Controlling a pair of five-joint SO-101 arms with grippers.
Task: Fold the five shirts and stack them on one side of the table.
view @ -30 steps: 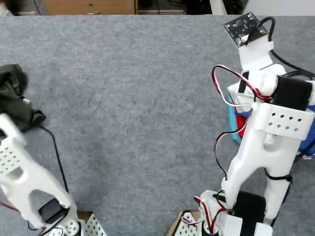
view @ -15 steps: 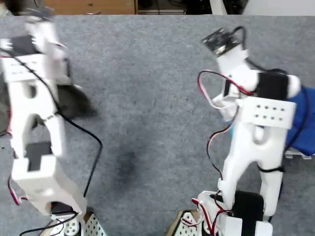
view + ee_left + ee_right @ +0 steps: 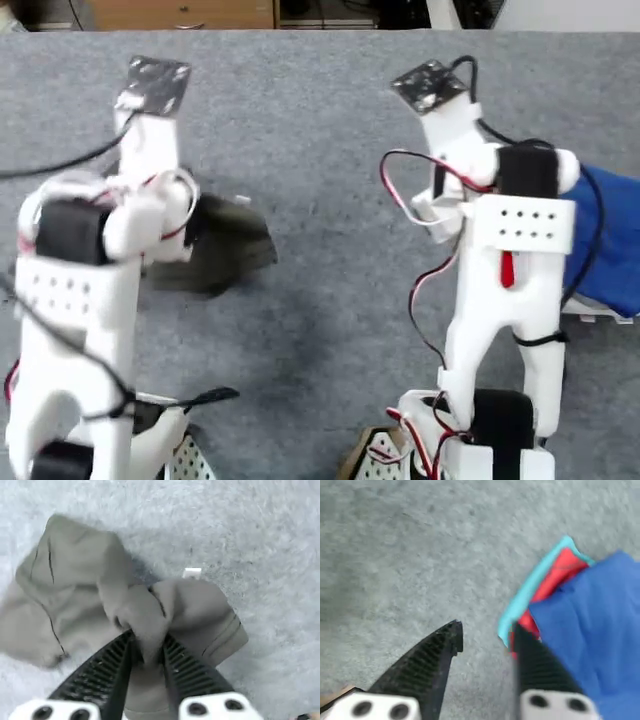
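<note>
1. The left gripper point(image 3: 147, 641) is clamped on a bunched fold of the olive shirt point(image 3: 75, 580). Cloth is squeezed up between its ribbed fingers, and the rest of the garment hangs crumpled below.
2. The right gripper point(image 3: 487, 627) stands parted with nothing between its fingers. It hangs over bare felt just beside the pile, which has a blue shirt point(image 3: 590, 630) on top, with a red shirt point(image 3: 555, 572) and a turquoise shirt point(image 3: 532, 587) peeking out beneath.
3. A second ago the olive shirt was a dark heap at the far left edge of the table, with the left arm point(image 3: 90, 270) low in the corner. That arm has since swung up and in, and the shirt has come with it. The shirt now hangs left of centre over open felt.
4. The right arm point(image 3: 510, 250) has drifted leftwards off the pile, so the blue shirt shows plainly at the right edge.
5. To my eye, another shirt has been fetched into the working area. It looks unfolded, so it needs flattening, then folding and carrying across to the pile.
</note>
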